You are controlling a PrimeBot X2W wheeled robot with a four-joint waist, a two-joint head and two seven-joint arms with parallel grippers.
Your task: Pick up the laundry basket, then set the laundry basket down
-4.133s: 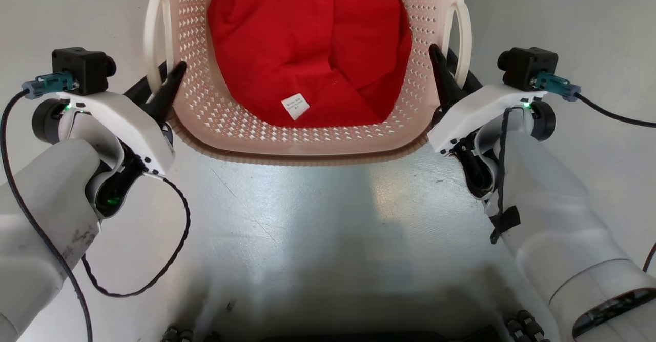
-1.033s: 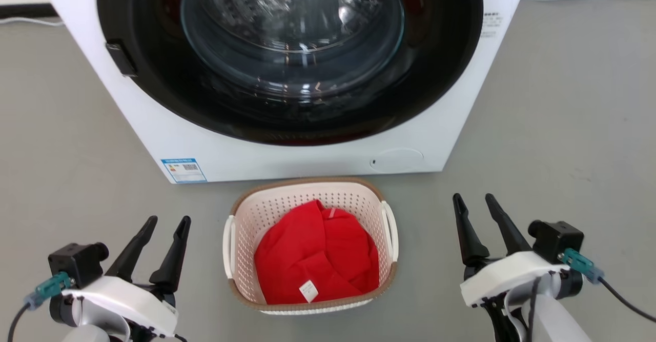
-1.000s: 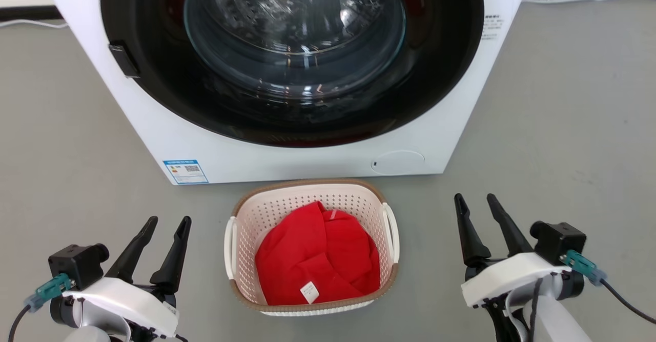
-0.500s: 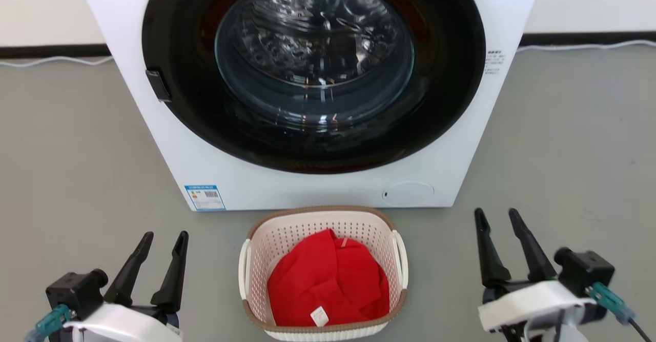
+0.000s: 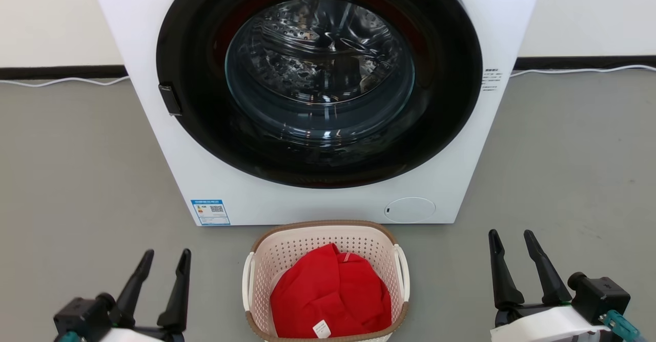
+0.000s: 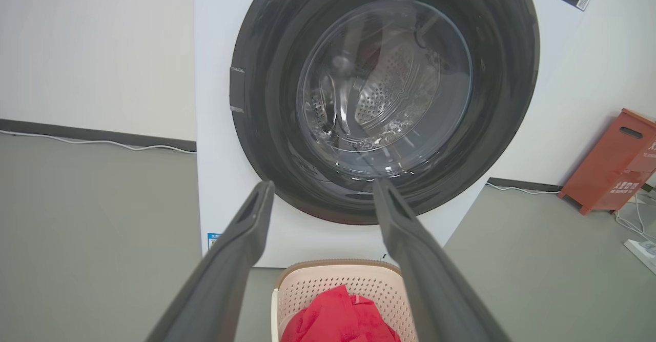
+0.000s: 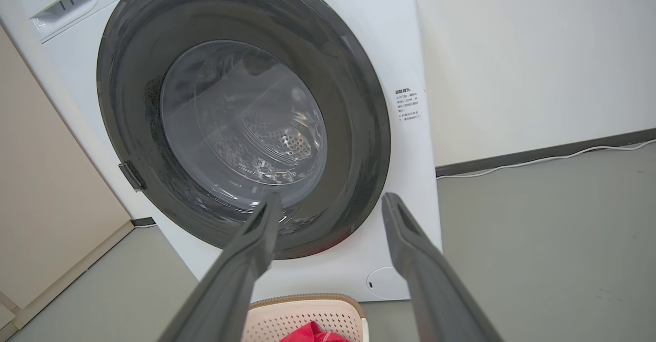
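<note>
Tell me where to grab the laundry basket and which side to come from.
I'd take the laundry basket by its white side handles: left gripper to the left handle from the left, right gripper to the right handle from the right. It sits upright, the handles stand off its walls as loops, and the washer crowds its far side.

Washer's blue sticker (image 5: pixel 210 212) and garment tag (image 5: pixel 322 328) — print illegible
</note>
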